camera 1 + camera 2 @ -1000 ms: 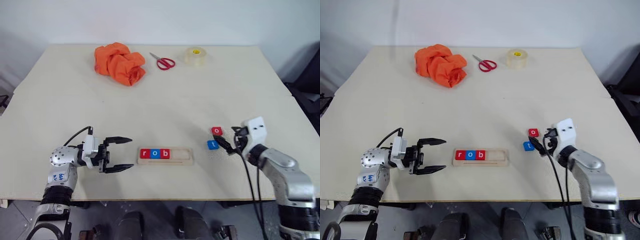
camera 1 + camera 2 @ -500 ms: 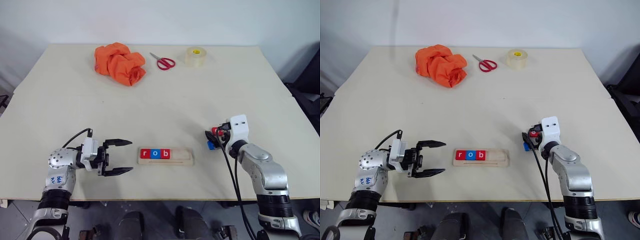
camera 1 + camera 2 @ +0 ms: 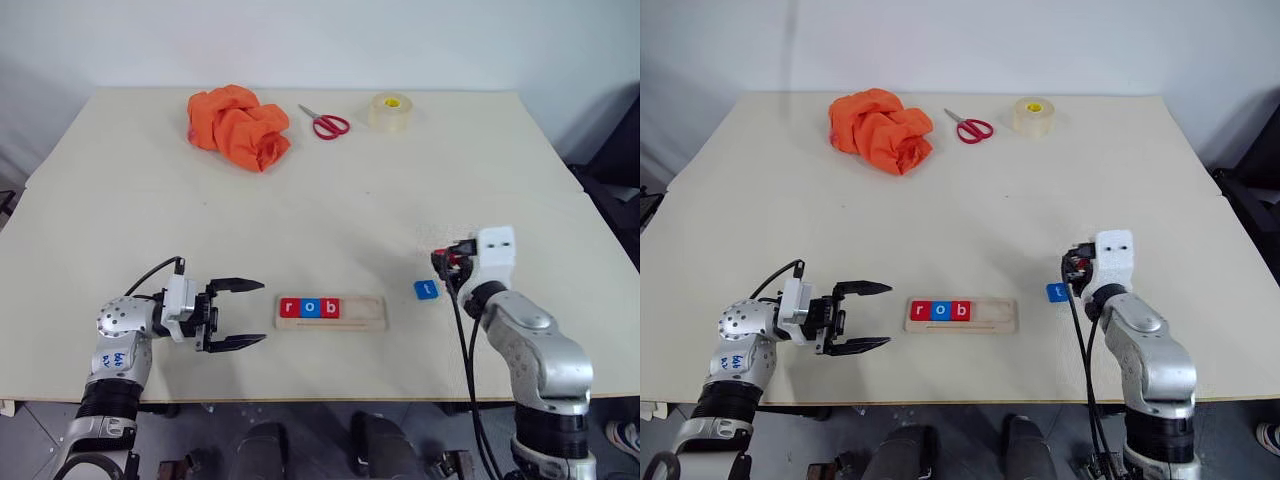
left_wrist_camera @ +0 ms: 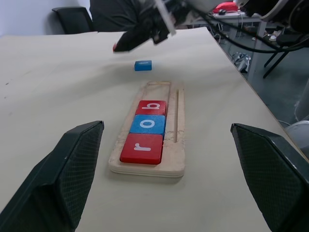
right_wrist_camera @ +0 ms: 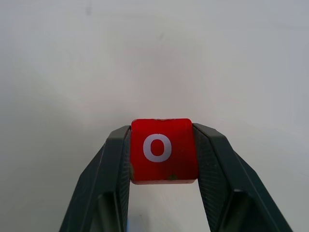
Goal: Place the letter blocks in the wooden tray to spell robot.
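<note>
The wooden tray (image 3: 365, 311) lies near the table's front edge, with a red r (image 3: 290, 308), a blue o (image 3: 310, 308) and a red b (image 3: 330, 308) filling its left end. My right gripper (image 3: 447, 262) hangs just above the table, right of the tray, shut on a red o block (image 5: 163, 150) pinched by its sides. A blue block (image 3: 425, 289) lies flat on the table just below and left of it. My left gripper (image 3: 263, 311) stands open left of the tray, pointing at it, with nothing between its fingers (image 4: 72, 179).
An orange cloth (image 3: 238, 125), red-handled scissors (image 3: 326, 123) and a roll of clear tape (image 3: 389, 111) lie along the far side of the table. The tray's right half (image 4: 164, 89) holds no block.
My right gripper has closed on the red o block, which lay on the table beside the blue one, and lifted it. The left arm has not moved.
</note>
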You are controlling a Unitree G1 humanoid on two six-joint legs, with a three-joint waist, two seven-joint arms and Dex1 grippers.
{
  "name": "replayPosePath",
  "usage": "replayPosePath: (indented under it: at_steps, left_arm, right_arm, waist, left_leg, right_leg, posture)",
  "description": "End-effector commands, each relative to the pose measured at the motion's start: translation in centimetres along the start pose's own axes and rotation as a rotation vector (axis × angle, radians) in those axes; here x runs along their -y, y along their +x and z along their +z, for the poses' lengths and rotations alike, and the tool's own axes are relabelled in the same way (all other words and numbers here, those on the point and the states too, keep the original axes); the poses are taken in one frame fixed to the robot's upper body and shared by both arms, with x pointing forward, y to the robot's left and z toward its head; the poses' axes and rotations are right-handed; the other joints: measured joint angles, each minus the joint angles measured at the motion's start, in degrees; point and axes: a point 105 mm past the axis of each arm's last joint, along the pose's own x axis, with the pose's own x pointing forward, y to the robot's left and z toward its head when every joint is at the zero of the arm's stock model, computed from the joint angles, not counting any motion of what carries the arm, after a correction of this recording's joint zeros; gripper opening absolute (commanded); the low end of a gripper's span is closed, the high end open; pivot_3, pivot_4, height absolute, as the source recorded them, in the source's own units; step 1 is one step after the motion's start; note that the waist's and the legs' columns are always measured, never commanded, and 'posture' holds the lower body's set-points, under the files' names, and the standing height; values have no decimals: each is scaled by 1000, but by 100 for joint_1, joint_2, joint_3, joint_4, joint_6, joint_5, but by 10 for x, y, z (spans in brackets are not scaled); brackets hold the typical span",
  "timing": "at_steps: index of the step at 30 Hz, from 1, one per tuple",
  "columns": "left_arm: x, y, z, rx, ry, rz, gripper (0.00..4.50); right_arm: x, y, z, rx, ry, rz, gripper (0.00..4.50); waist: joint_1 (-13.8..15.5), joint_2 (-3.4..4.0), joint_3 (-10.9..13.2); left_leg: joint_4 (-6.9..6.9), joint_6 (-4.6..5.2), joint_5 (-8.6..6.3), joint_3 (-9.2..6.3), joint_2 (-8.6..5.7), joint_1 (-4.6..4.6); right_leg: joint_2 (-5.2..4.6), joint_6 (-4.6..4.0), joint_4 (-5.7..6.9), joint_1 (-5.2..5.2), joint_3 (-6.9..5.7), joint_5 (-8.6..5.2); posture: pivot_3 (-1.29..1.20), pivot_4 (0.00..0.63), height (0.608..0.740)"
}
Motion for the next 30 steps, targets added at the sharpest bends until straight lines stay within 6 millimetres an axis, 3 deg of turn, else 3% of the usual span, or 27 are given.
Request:
replayPosePath:
  at_steps: [1, 7, 14, 23, 28, 30]
  left_arm:
    - [0, -3, 4, 4, 22, -33, 4500]
    - [-2, 0, 2, 7, 18, -48, 4500]
    - [-2, 6, 1, 17, 14, -58, 4500]
    - [-1, 6, 1, 20, 17, -52, 4500]
    - [0, 6, 0, 21, 18, -46, 4500]
    - [-1, 6, 0, 22, 20, -41, 4500]
  right_arm:
    - [-3, -27, 6, 14, -12, -17, 1466]
    - [-16, -61, -14, -74, 6, -25, 1466]
    - [-26, -64, -29, -124, 74, -38, 1466]
    - [-24, -64, -28, -129, 27, 9, 4478]
    - [-25, -62, -15, -116, -94, 138, 4478]
    - [-23, -63, -11, -158, -263, 279, 4478]
  waist:
    - [1, 0, 0]
    - [-2, 0, 0]
    - [-11, 0, 0]
    - [-6, 0, 0]
    - [-7, -1, 0]
    - [-6, 2, 1]
  left_leg:
    - [-1, 0, 0, -1, 0, 0]
    - [-1, 0, 0, -6, -1, -2]
    - [-2, 1, 0, -8, 3, 1]
    - [-3, 1, 0, -8, 0, 0]
    - [-3, 1, 0, -8, 0, -1]
    - [-4, 1, 0, -12, 1, -1]
  right_leg:
    - [1, -1, -2, 2, -2, -1]
    - [-1, -2, -4, 2, -3, -1]
    - [5, -6, -2, 1, -3, -3]
    - [2, -5, -6, 2, -4, -3]
    - [2, -5, -10, 2, -4, -3]
    - [4, -5, -11, 3, -7, -3]
  posture:
    - [0, 150, 740]
    - [0, 150, 740]
    - [0, 150, 740]
    - [0, 150, 740]
    - [0, 150, 740]
    - [0, 150, 740]
